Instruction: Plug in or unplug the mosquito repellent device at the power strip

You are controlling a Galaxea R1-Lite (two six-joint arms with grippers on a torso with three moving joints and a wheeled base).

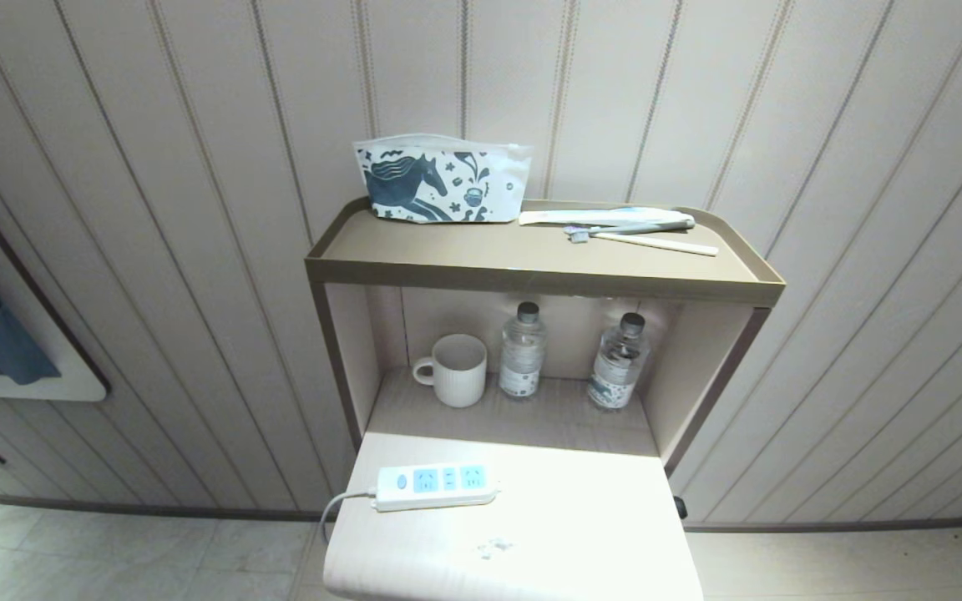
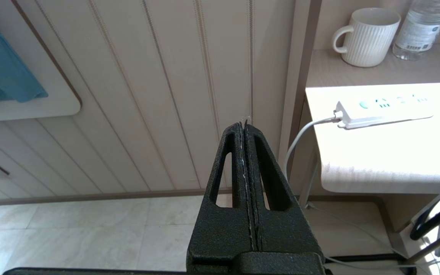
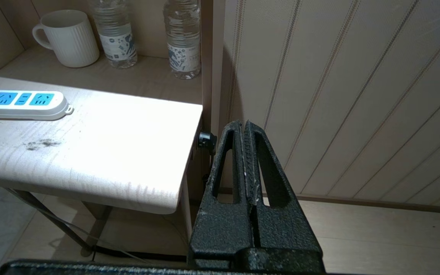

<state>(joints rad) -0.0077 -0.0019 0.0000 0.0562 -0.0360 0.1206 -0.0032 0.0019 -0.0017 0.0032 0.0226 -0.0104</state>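
L fingers (image 2: 244, 126) closed, empty | R fingers (image 3: 245, 124) closed | power strip (image 1: 436, 487) on tabletop, well apart, between both

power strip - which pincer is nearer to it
Left, slightly. The left pincer hangs shut off the table's cable side of the power strip; the right pincer hangs shut beyond the far table edge.

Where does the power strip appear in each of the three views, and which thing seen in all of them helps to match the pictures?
Head view: the power strip lies at the lower middle, on the pale table.
Left wrist view: it is at the right, above the middle, cable end toward the left.
Right wrist view: it is at the left edge.
Shared landmark: the white ribbed mug on the shelf behind it.
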